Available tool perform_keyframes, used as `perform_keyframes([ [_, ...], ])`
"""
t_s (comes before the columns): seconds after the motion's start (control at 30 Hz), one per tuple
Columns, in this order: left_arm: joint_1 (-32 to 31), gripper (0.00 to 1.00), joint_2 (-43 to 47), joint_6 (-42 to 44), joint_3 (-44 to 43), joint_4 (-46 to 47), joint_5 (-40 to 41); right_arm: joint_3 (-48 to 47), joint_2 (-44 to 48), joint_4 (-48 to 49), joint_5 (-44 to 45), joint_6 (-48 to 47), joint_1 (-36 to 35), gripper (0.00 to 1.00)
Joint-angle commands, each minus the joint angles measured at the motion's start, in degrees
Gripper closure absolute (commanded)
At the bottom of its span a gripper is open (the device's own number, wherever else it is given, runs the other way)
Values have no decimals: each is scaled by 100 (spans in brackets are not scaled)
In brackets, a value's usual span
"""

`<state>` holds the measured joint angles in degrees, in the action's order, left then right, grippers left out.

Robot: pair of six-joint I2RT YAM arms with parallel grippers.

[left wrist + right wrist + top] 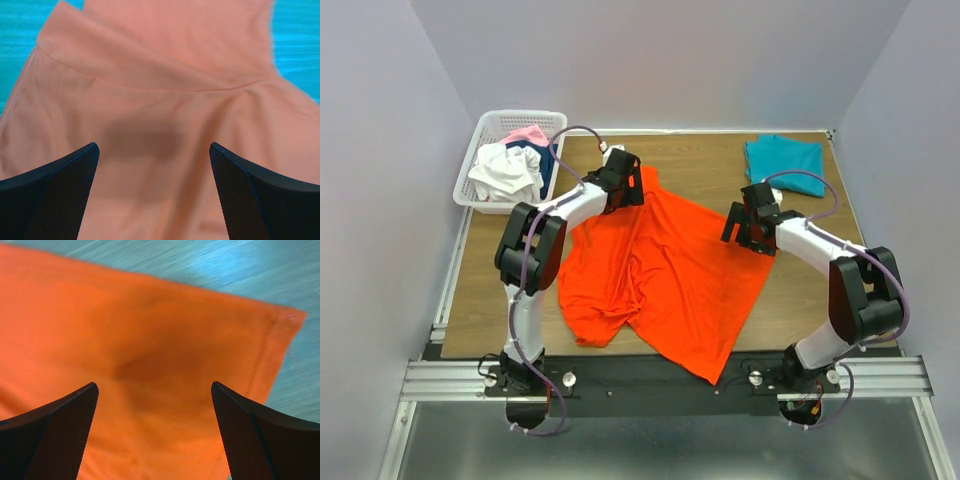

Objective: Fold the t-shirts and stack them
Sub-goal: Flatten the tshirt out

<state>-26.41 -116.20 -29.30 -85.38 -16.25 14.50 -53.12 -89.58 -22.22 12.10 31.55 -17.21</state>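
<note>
Two wide-open grippers over one orange-red t-shirt (670,270).
Left gripper (154,150) and right gripper (155,387) hold nothing; contact with cloth unclear.

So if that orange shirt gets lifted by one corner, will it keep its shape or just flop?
Probably flop: the orange shirt already lies creased and partly folded over itself, so it looks limp. Likely light, being thin cloth. Pushed across the table, it would probably bunch up rather than slide whole.

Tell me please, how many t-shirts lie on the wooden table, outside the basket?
2. The bright orange-red fabric t-shirt is spread in the middle; the folded teal-blue fabric t-shirt lies at the far right corner. Another could hide under them.
</note>
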Motion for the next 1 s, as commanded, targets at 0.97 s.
perform_keyframes([
  [0.97, 936, 2, 10, -58, 567, -282, 404, -3389, -3663, -55, -40, -1441, 789, 0],
])
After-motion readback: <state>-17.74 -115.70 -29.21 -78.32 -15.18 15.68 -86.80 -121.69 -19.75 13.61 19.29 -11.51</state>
